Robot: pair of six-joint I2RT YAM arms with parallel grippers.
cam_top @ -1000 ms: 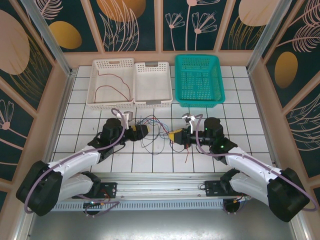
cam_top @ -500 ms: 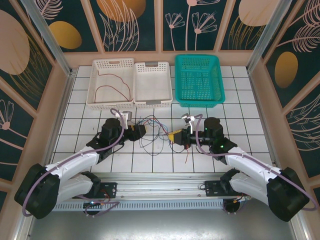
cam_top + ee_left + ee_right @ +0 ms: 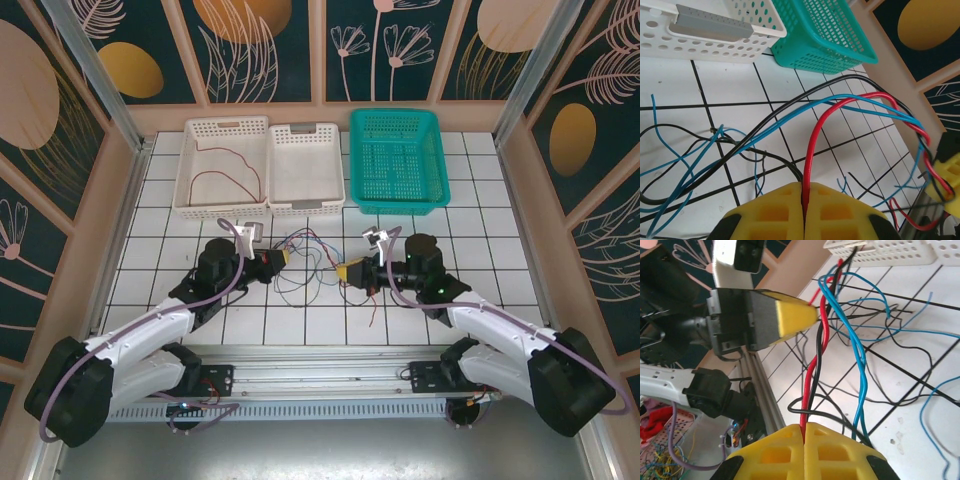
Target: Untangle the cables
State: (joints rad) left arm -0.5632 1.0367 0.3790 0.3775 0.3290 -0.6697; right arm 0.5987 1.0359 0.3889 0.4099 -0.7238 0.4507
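The cables (image 3: 305,262) lie as a loose tangle of red, black and blue wires on the white tiles between the two grippers. My left gripper (image 3: 278,259) is shut on a red cable (image 3: 812,145), which arches up and across towards the right gripper (image 3: 946,172). In the left wrist view the yellow fingers (image 3: 840,210) meet with the red cable pinched between them at the left gripper (image 3: 803,187). My right gripper (image 3: 346,273) (image 3: 804,427) is shut on the same-looking red cable (image 3: 812,375), with black and blue wires twisted beside it. The left gripper (image 3: 795,317) faces it.
Along the back stand a white basket (image 3: 228,123) holding a red wire (image 3: 225,172), a second white basket (image 3: 306,207) and a teal basket (image 3: 394,113). The metal rail (image 3: 320,360) runs along the near edge.
The left gripper has gone from open to shut on the red cable and shifted slightly left. The right gripper has stayed shut on its cable and barely moved.
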